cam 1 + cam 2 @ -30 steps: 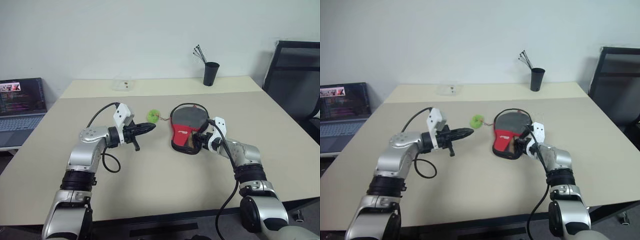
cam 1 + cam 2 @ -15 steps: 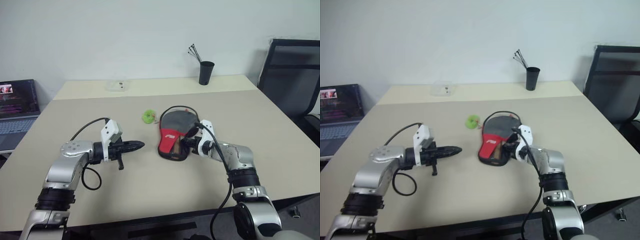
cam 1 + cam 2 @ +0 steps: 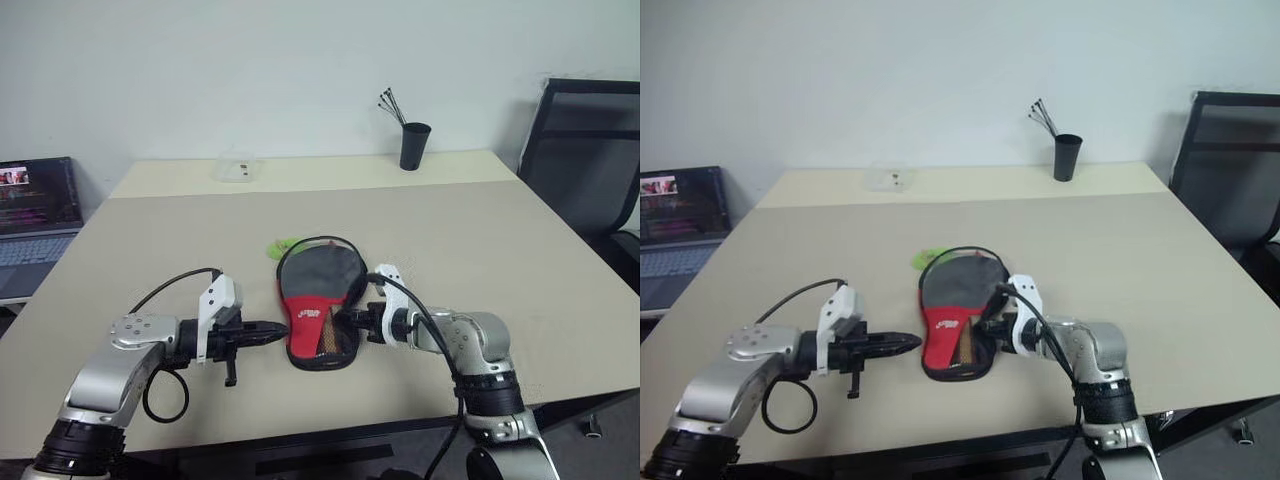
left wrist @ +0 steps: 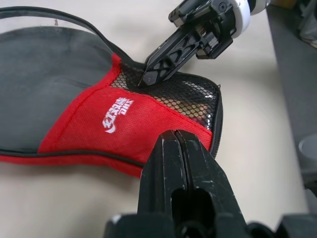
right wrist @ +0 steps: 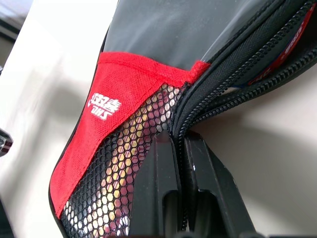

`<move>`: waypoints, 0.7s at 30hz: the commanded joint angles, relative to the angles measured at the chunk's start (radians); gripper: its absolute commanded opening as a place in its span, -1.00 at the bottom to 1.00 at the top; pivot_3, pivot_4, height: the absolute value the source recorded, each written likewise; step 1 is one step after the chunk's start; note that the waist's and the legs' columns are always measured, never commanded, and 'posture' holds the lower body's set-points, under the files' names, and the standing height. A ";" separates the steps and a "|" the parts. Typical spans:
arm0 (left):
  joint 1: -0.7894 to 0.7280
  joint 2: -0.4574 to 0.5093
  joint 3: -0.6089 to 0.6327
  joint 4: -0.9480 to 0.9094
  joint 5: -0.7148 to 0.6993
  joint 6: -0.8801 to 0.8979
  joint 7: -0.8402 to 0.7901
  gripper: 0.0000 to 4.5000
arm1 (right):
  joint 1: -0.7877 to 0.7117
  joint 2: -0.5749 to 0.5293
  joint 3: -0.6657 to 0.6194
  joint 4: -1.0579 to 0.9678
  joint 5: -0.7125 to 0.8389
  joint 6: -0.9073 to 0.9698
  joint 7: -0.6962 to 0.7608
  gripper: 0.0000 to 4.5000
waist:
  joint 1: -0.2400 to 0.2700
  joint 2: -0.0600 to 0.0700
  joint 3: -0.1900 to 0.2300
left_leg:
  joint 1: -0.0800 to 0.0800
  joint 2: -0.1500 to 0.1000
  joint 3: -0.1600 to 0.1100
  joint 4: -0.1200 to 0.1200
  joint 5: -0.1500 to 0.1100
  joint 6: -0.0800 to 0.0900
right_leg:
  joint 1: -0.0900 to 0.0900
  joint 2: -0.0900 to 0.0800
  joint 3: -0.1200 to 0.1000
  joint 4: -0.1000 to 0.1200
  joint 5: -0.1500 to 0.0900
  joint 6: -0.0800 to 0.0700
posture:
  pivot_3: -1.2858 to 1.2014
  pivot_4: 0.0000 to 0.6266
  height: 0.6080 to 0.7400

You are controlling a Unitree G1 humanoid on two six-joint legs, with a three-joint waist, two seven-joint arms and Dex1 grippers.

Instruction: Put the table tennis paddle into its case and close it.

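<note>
- With my right fingers (image 5: 181, 198) pressed together on the zipper rim, I pinch the case (image 3: 318, 305) at its narrow end, beside the mesh pocket (image 5: 116, 181).
- My left fingers (image 4: 177, 163) are pressed flat against each other and hold nothing; their tip hovers just beside the red panel (image 4: 124, 129) on the opposite side of the case, and I cannot tell whether it touches the fabric.
- From my left wrist I see the right fingers (image 4: 158, 62) meeting the case's edge where red cloth gives way to mesh.
- While the case lies flat on the table (image 3: 450, 240) near its front edge, its grey round part points away from me and its red-and-mesh end towards me.
- Its zipper gapes at the pinched edge, where a strip of red with white marks shows inside; through the mesh I make out tan and red, so the paddle (image 5: 111, 186) looks to be inside, though I cannot see it plainly.
- The black zippered rim loops round the far end of the case.
- A small green thing (image 3: 285, 246) sits just beyond the case, partly hidden by it.
- Well apart at the far edge stand a black cup (image 3: 413, 146) with thin sticks in it and a small clear box (image 3: 236, 166).
- A laptop (image 3: 35, 215) sits off the table on my left, a dark chair (image 3: 585, 160) on my right.
- Nothing lies between my two sets of fingers but the case itself.
</note>
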 commanded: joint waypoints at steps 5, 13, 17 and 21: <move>0.052 0.081 0.029 -0.070 -0.051 -0.010 -0.071 -1.00 | 0.095 0.020 -0.055 -0.266 0.069 0.194 -0.035 -0.99 | 0.005 0.000 0.000 | 0.000 0.000 0.000 0.000 0.000 0.000 | 0.000 0.000 0.000 0.000 0.000 0.000 | 0.03 -0.52 1.00; 0.084 0.137 0.064 -0.049 -0.061 -0.031 -0.099 -1.00 | 0.179 0.096 -0.116 -0.399 0.068 0.284 -0.086 -0.99 | 0.012 0.000 0.000 | 0.000 0.000 -0.001 0.000 0.000 0.000 | 0.000 0.000 -0.001 -0.001 -0.001 -0.001 | 0.03 -0.52 1.00; 0.093 0.139 0.068 -0.053 -0.064 -0.036 -0.098 -1.00 | 0.212 0.125 -0.116 -0.428 0.080 0.284 -0.106 -0.99 | 0.012 0.000 0.000 | 0.000 0.000 -0.001 0.000 -0.001 -0.001 | 0.000 0.000 -0.001 -0.001 -0.001 -0.001 | 0.03 -0.52 1.00; 0.104 0.141 0.075 -0.058 -0.065 -0.037 -0.098 -1.00 | 0.246 0.175 -0.124 -0.439 0.102 0.284 -0.127 -0.99 | 0.012 0.000 0.000 | 0.000 0.000 -0.001 0.000 -0.001 -0.001 | 0.000 0.000 -0.001 -0.001 -0.001 -0.002 | 0.03 -0.52 1.00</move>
